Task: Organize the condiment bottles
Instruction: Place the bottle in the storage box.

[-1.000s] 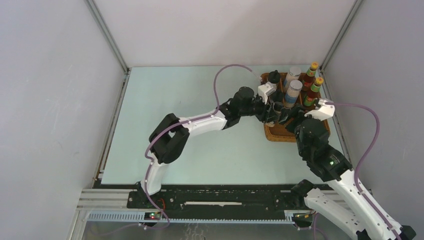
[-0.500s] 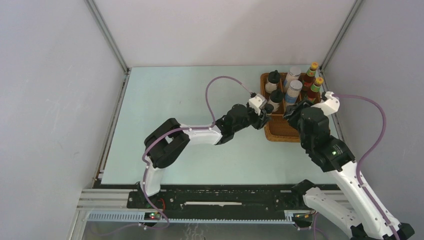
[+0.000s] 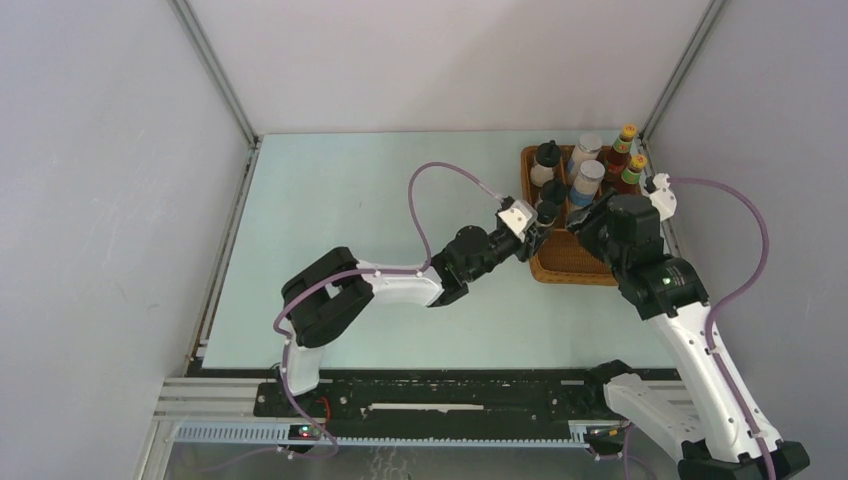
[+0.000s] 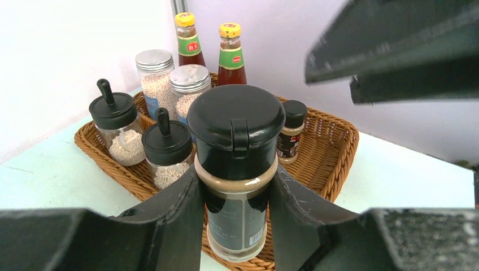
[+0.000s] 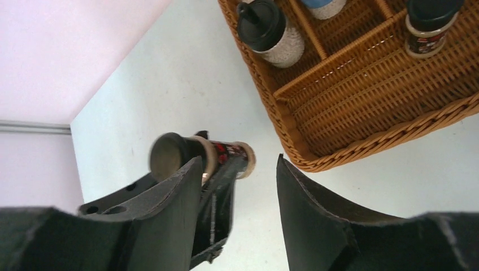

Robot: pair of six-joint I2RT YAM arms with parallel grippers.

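Note:
My left gripper [image 4: 234,175] is shut on a tiny dark jar [image 4: 236,121] with a black cap. It holds the jar upright just outside the wicker tray's rim [image 4: 339,152]. In the right wrist view the jar [image 5: 226,153] is left of the tray corner [image 5: 305,152]. In the tray stand two red sauce bottles [image 4: 187,39], two silver-lidded jars [image 4: 189,90], two black-lidded jars [image 4: 168,147] and another tiny dark jar [image 4: 292,132]. My right gripper [image 5: 238,161] is open and empty, beside the tray's near edge [image 3: 575,270].
The tray sits at the table's far right, close to the right wall [image 3: 760,120]. The two arms are close together by the tray. A purple cable [image 3: 440,180] loops over the left arm. Pale green table [image 3: 350,220] stretches left of the tray.
My left gripper has risen a little at the tray's left edge, still holding the dark jar. My right wrist has turned, with the fingers staying almost in place.

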